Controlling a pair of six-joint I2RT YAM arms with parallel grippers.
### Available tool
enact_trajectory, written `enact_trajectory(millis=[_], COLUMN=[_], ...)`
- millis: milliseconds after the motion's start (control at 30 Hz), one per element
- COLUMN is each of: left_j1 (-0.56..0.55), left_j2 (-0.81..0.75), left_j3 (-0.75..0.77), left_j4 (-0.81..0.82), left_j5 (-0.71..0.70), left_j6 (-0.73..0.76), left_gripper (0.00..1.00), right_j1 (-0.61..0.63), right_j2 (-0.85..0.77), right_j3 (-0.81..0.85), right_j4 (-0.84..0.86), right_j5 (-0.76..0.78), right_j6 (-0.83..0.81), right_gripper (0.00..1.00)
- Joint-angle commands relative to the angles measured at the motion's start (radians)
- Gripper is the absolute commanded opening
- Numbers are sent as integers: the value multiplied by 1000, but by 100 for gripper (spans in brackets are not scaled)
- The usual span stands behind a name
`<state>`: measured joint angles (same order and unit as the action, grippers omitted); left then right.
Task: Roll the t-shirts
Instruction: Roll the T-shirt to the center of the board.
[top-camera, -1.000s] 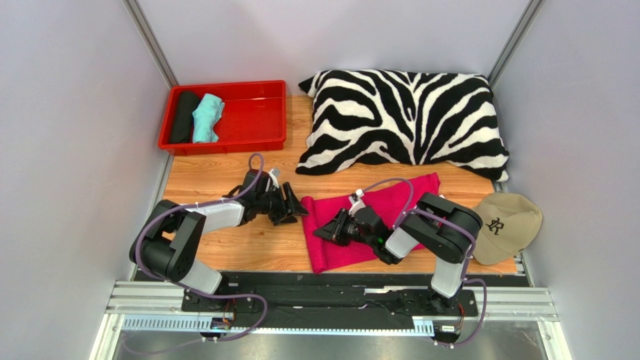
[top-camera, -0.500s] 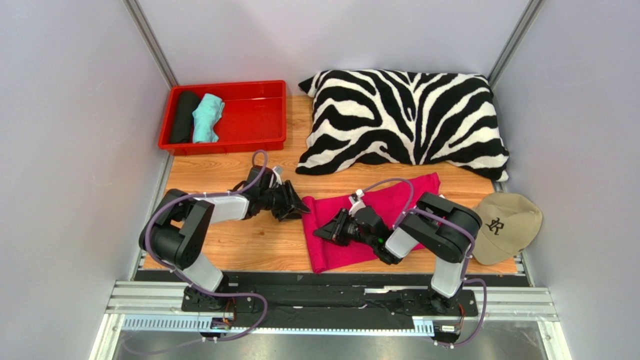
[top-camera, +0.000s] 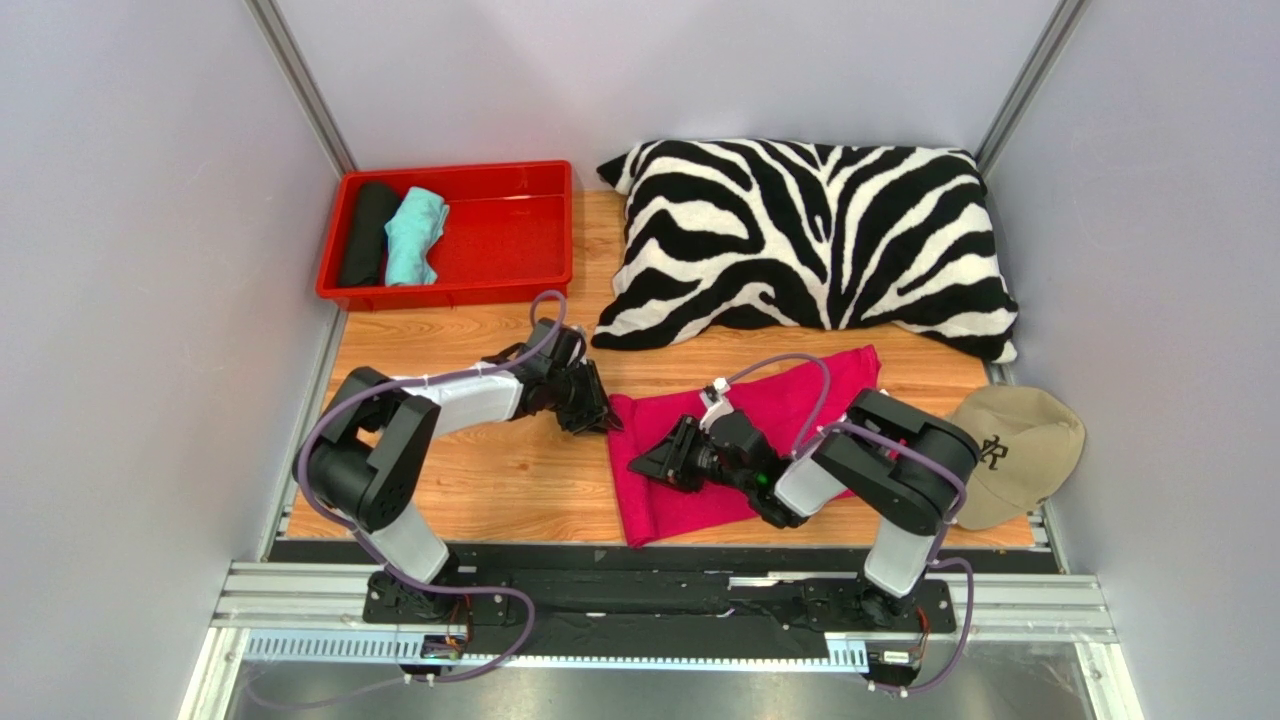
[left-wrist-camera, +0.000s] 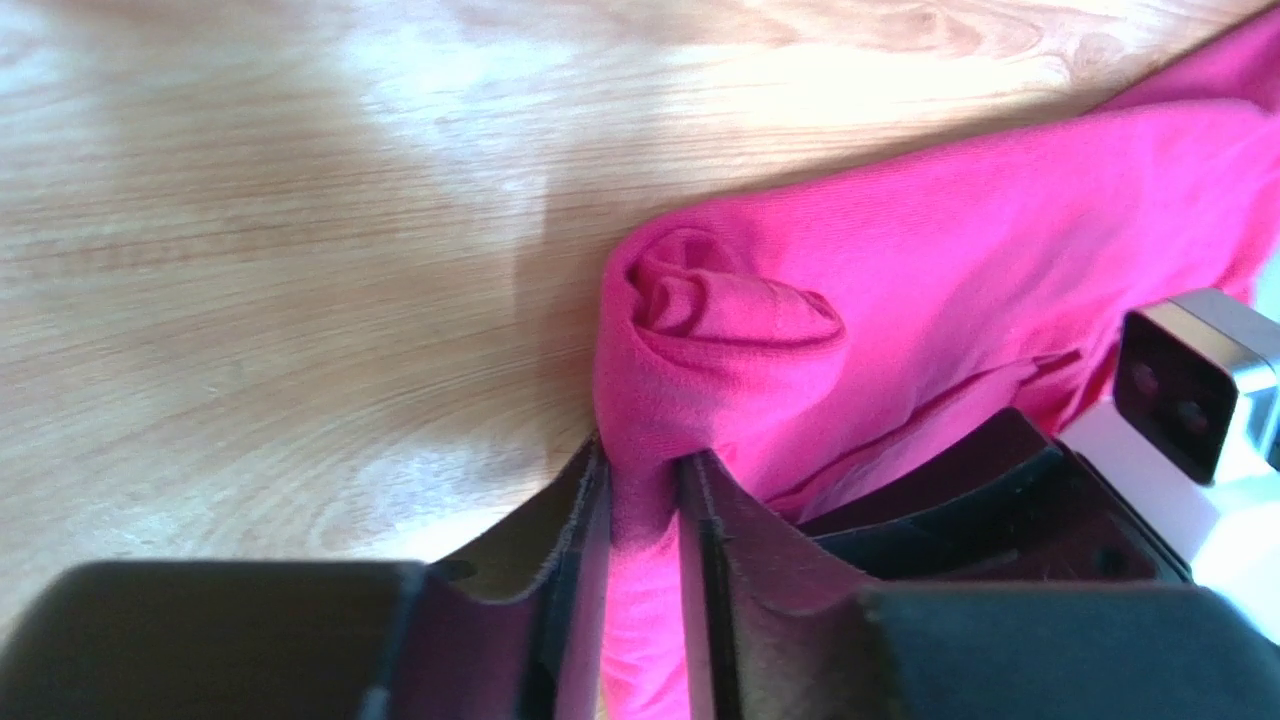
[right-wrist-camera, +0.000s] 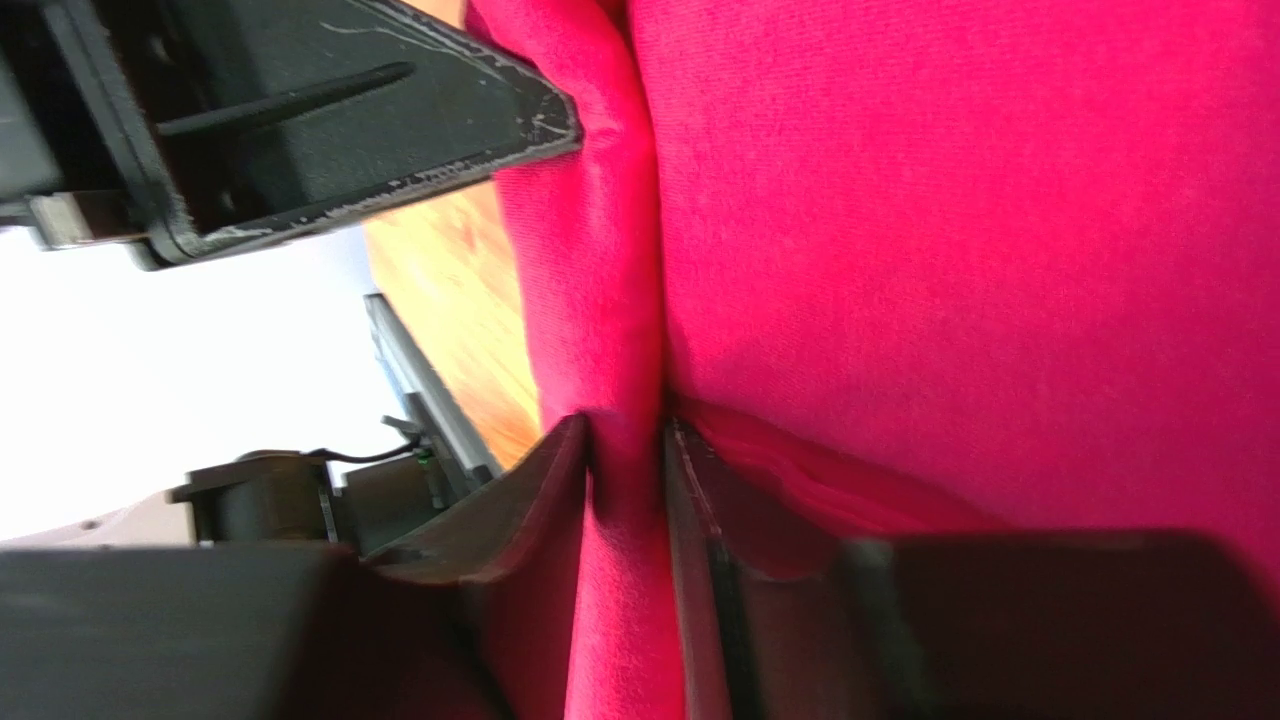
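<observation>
Top view: you see plain hot-pink cotton t-shirt (top-camera: 691, 507) lying on wooden table (top-camera: 481, 488), in front of zebra-striped pillow (top-camera: 812, 225). Your left gripper (top-camera: 597, 416) sits at shirt's far-left corner; right gripper (top-camera: 651, 467) on same edge, nearer you. Small black cloth roll (top-camera: 365, 233) and mint-green cloth roll (top-camera: 413, 236) lie side by side in red plastic tray (top-camera: 451, 285).

Left wrist view: fingers (left-wrist-camera: 579, 525) nearly closed, pinching bunched pink fold.

Right wrist view: fingers (right-wrist-camera: 526, 503) clamp narrow pink fold.

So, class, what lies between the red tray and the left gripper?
Only bare wooden table, seen in the top view; the left gripper pinches the pink t-shirt.
</observation>
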<state>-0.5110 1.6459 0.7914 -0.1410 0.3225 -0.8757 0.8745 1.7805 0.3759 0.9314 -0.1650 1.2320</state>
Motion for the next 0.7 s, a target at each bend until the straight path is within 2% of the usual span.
enact_trajectory(millis=[0, 100, 200, 233, 433, 567, 600, 667], left_j1=[-44, -64, -73, -75, -83, -84, -84, -84], left_j2=[28, 34, 37, 38, 51, 57, 60, 61], left_j3=[66, 106, 123, 127, 144, 150, 152, 154], left_j4=[-183, -236, -246, -252, -264, -269, -267, -273], left_j5=[-137, -174, -177, -180, -180, -177, -177, -178], left_j6=[47, 52, 52, 52, 57, 57, 57, 58], left_gripper=[20, 17, 16, 16, 15, 15, 15, 15], right_j1=[18, 49, 76, 84, 148, 205, 219, 260], right_j2=[-103, -192, -257, -292, -418, -452, -460, -464], right_j3=[23, 58, 84, 90, 100, 113, 110, 104], right_j4=[-195, -348, -489, -559, -735, -836, -850, -865], right_j5=[62, 113, 163, 163, 265, 306, 330, 347], right_j6=[-106, -158, -184, -184, -189, -169, -164, -152], right_gripper=[39, 45, 48, 48, 48, 41, 34, 33])
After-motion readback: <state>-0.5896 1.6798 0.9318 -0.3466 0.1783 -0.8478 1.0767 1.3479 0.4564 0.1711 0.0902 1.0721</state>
